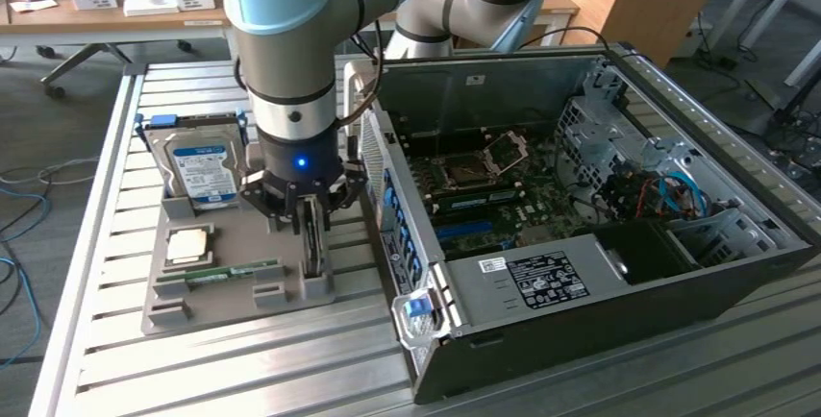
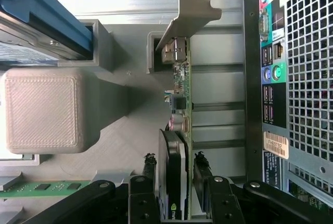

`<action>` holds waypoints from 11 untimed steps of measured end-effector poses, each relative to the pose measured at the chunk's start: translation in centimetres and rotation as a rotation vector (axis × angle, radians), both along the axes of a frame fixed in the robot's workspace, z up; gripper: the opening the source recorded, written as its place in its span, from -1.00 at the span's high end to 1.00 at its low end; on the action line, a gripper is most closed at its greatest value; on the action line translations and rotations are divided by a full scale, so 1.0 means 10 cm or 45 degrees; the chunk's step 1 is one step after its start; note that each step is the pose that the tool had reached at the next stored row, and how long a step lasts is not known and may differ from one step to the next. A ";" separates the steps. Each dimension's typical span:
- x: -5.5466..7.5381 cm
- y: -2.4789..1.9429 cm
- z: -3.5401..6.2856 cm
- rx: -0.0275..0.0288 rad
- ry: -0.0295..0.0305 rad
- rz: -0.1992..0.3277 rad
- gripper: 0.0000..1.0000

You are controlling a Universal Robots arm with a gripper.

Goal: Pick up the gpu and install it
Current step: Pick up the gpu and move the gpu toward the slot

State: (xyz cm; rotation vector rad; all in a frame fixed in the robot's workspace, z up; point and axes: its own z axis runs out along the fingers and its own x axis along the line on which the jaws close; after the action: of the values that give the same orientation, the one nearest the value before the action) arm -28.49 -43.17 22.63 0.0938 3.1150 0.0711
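Nearest: claw (image 2: 175,165) down over gpu (image 2: 176,114), jaws apart, one finger each side of the dark face w/ a sliver of gap both sides. Straddling, not pinching yet. Lined up along the card's length, prob. to close on the flat faces rather than the edges.

Card upright on its long edge in a slot of the grey holder tray (image 2: 117,125), hence approach from above, onto the exposed top edge. Silver end bracket (image 2: 190,10) at the far end of the card from the fingers, next to a tray post.

Just beside, on same tray: green memory stick (image 2: 47,187) lying flat, square pale block (image 2: 44,109), then hard drive (image 1: 206,172) standing in its own cradle twd exterior view's left.

Beyond, at exterior view's right: pc case (image 1: 578,196) on its side, panel off, motherboard (image 1: 494,196) facing up, so slots reachable from above. All on slatted metal table (image 1: 192,379).
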 end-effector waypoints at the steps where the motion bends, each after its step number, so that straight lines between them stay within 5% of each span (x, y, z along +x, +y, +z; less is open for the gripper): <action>1: 0.00 0.000 0.013 0.0001 -0.0001 0.000 0.14; 11: 0.00 0.000 0.032 -0.0001 0.0001 0.000 0.14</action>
State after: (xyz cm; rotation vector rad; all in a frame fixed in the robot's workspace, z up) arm -28.49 -43.18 22.95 0.0939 3.1150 0.0710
